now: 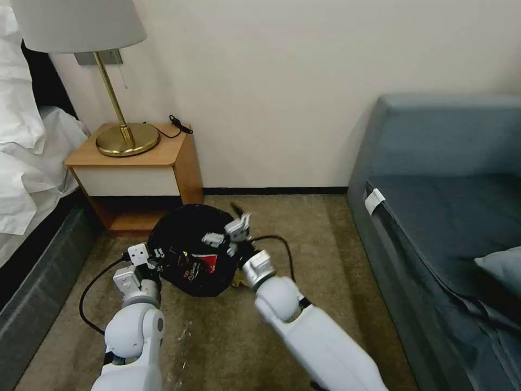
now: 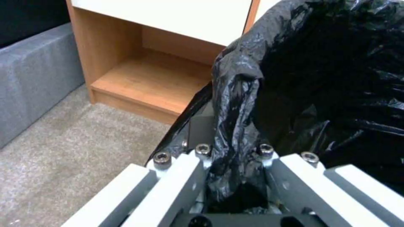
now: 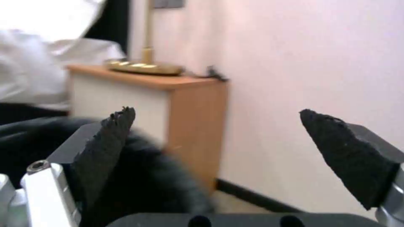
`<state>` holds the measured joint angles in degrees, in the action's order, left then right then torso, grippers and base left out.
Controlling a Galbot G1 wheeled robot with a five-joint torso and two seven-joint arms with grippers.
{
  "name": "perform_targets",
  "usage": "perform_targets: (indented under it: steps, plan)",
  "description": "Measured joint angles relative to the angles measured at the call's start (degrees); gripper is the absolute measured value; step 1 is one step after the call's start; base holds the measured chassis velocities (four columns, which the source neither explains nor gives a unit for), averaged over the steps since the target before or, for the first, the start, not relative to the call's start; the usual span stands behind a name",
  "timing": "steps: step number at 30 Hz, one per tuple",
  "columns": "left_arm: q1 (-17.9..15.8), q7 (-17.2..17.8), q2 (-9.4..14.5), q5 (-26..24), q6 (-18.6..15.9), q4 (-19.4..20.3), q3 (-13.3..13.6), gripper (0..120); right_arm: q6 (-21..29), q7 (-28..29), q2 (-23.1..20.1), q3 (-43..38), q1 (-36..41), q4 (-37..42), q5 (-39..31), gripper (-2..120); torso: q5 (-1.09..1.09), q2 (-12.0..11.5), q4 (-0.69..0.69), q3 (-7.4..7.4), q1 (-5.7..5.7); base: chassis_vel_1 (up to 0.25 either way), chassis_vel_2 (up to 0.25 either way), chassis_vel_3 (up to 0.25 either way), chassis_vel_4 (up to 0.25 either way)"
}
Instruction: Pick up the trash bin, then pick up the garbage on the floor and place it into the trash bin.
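Observation:
The trash bin (image 1: 184, 239), lined with a crinkled black bag (image 2: 328, 78), hangs tilted just above the carpet floor (image 1: 325, 260). My left gripper (image 1: 149, 259) is shut on its near-left rim, and the left wrist view shows the bag's folded edge pinched in that gripper (image 2: 233, 151). A red-and-white wrapper (image 1: 203, 266) lies inside the bin. My right gripper (image 1: 228, 231) hovers open over the bin's right rim, nothing between its black pads (image 3: 113, 135). A brown-gold scrap of garbage (image 1: 237, 281) lies on the carpet beside the bin, under my right wrist.
A wooden nightstand (image 1: 135, 163) with a brass lamp (image 1: 126, 138) stands against the wall just behind the bin. The bed (image 1: 27, 163) runs along the left, a blue sofa (image 1: 445, 206) along the right. Open carpet lies between bin and sofa.

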<state>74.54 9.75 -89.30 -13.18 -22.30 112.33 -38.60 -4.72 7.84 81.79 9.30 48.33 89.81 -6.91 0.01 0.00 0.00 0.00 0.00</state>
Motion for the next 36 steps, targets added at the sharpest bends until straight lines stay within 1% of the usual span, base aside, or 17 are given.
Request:
perform_targets:
  steps: [2,4,7,12,16,19,20,22,23,26,27,29,30,33,34,35,36]
  plan:
    - [0.11,-0.08,0.16,-0.16,0.02,0.01,-0.07,2,0.26,0.38,-0.23,-2.13,-0.48,-0.07,-0.01,100,0.0,0.0,0.0,0.0,0.0,0.0,0.0,0.0,0.0]
    - [0.16,-0.12,0.56,-0.76,0.04,0.12,-0.57,2,2.5,1.7,-0.97,-5.98,-1.21,-0.87,-1.04,100,0.0,0.0,0.0,0.0,0.0,0.0,0.0,0.0,0.0]
    - [0.29,-0.11,1.07,-1.26,0.05,0.32,-0.97,2,4.45,3.26,-2.3,-8.61,-1.69,-2.72,-1.62,100,0.0,0.0,0.0,0.0,0.0,0.0,0.0,0.0,0.0]
    - [0.48,-0.08,1.51,-1.71,0.05,0.53,-1.27,2,4.62,3.02,-3.59,-10.21,-1.73,-5.09,-1.64,100,0.0,0.0,0.0,0.0,0.0,0.0,0.0,0.0,0.0]
    - [0.61,-0.04,1.69,-1.92,0.05,0.75,-1.48,2,3.45,0.75,-4.19,-11.9,-1.98,-8.61,-0.95,100,0.0,0.0,-0.01,0.0,0.0,0.0,0.0,0.0,0.0]
    - [0.92,-0.03,1.9,-2.14,-0.03,1.26,-1.65,2,1.97,-4.38,-4.57,-12.31,-3.08,-13.66,-0.3,100,0.0,0.0,-0.01,0.0,0.0,0.0,0.0,0.0,0.0]
    - [0.92,-0.03,1.9,-2.14,-0.03,1.26,-1.65,2,1.97,-4.38,-4.57,-12.31,-3.08,-13.66,-0.3,100,0.0,0.0,-0.01,0.0,0.0,0.0,0.0,0.0,0.0]
    - [1.21,0.0,2.02,-2.26,-0.17,1.59,-1.82,2,1.16,-8.17,-4.66,-12.18,-4.01,-17.56,0.62,100,0.0,0.0,0.0,0.0,0.0,0.0,0.0,0.0,0.0]
    - [1.21,0.0,2.02,-2.26,-0.17,1.59,-1.82,2,1.16,-8.17,-4.66,-12.18,-4.01,-17.56,0.62,100,0.0,0.0,0.0,0.0,0.0,0.0,0.0,0.0,0.0]
    - [1.65,0.06,2.1,-2.37,-0.24,1.85,-2.2,2,0.54,-13.97,-4.51,-12.01,-5.91,-23.49,2.58,100,0.0,0.0,0.0,0.0,0.0,0.0,0.0,0.0,0.0]
    - [1.65,0.06,2.1,-2.37,-0.24,1.85,-2.2,2,0.54,-13.97,-4.51,-12.01,-5.91,-23.49,2.58,100,0.0,0.0,0.0,0.0,0.0,0.0,0.0,0.0,0.0]
    - [1.87,0.07,2.25,-2.52,-0.27,1.9,-2.38,2,-0.76,-18.1,-4.46,-12.06,-7.46,-27.58,5.39,100,-0.01,0.0,0.0,0.0,0.0,0.0,0.0,0.0,0.0]
    - [1.87,0.07,2.25,-2.52,-0.27,1.9,-2.38,2,-0.76,-18.1,-4.46,-12.06,-7.46,-27.58,5.39,100,-0.01,0.0,0.0,0.0,0.0,0.0,0.0,0.0,0.0]
    - [1.88,0.1,2.23,-2.71,-0.27,1.9,-2.55,2,-0.87,-24.96,-4.27,-12.87,-9.34,-31.66,9.36,100,-0.01,0.0,0.0,0.0,0.0,0.0,0.0,0.0,0.0]
    - [1.88,0.1,2.23,-2.71,-0.27,1.9,-2.55,2,-0.87,-24.96,-4.27,-12.87,-9.34,-31.66,9.36,100,-0.01,0.0,0.0,0.0,0.0,0.0,0.0,0.0,0.0]
    - [1.87,0.09,2.15,-2.75,-0.27,1.9,-2.57,2,-1.11,-28.51,-4.16,-13.25,-9.93,-32.89,11.12,100,-0.01,0.0,0.0,0.0,0.0,0.0,0.0,0.0,0.0]
    - [1.87,0.09,2.15,-2.75,-0.27,1.9,-2.57,2,-1.11,-28.51,-4.16,-13.25,-9.93,-32.89,11.12,100,-0.01,0.0,0.0,0.0,0.0,0.0,0.0,0.0,0.0]
